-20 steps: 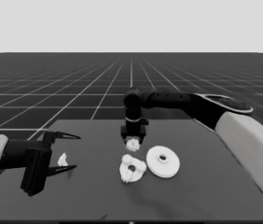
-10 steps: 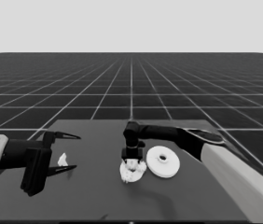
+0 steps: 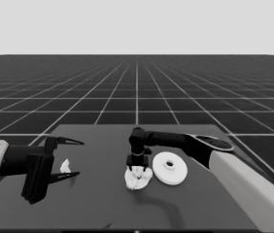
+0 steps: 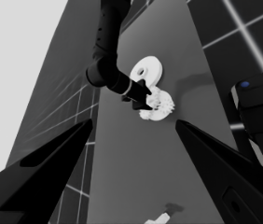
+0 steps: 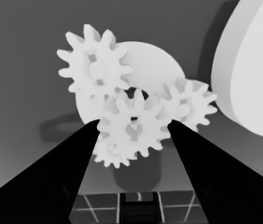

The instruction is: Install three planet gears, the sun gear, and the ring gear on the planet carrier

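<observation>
Gripping a gear (image 5: pixel 131 128) between clamped fingers, right hand (image 3: pixel 138 165) over smaller round part (image 5: pixel 157 63), beside larger round part (image 3: pixel 170 168).

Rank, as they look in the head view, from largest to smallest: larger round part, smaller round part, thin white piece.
1. larger round part.
2. smaller round part; gears and the right gripper cover much of it, so unsure.
3. thin white piece.

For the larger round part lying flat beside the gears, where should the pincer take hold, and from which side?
Probably from above, across the small raised hub at the middle of the larger round part: it lies flat, and the hub offers opposed faces. One finger would go on the hub's far side and one on its near side, since the smaller round part with its gears crowds one side.
</observation>
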Motion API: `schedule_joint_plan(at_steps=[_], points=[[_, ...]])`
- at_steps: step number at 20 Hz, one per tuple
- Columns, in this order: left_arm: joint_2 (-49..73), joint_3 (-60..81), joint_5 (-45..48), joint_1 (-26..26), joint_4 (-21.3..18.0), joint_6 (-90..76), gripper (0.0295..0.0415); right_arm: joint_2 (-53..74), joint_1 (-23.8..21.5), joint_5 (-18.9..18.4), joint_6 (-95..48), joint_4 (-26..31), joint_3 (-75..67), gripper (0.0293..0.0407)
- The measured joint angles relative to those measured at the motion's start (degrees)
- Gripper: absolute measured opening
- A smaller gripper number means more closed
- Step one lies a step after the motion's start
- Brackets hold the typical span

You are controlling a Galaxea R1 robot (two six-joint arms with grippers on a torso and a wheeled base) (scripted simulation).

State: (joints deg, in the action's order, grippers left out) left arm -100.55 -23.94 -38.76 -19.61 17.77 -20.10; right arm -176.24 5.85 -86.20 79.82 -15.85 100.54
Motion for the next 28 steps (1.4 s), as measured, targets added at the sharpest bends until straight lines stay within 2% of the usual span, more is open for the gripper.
schedule_joint_plan(at_steps=[28], points=[[0.0,0.0,0.0,0.0,0.0,0.0,0.0385,0.1,0.4,0.0,16.8,0.0,0.1,0.0309]])
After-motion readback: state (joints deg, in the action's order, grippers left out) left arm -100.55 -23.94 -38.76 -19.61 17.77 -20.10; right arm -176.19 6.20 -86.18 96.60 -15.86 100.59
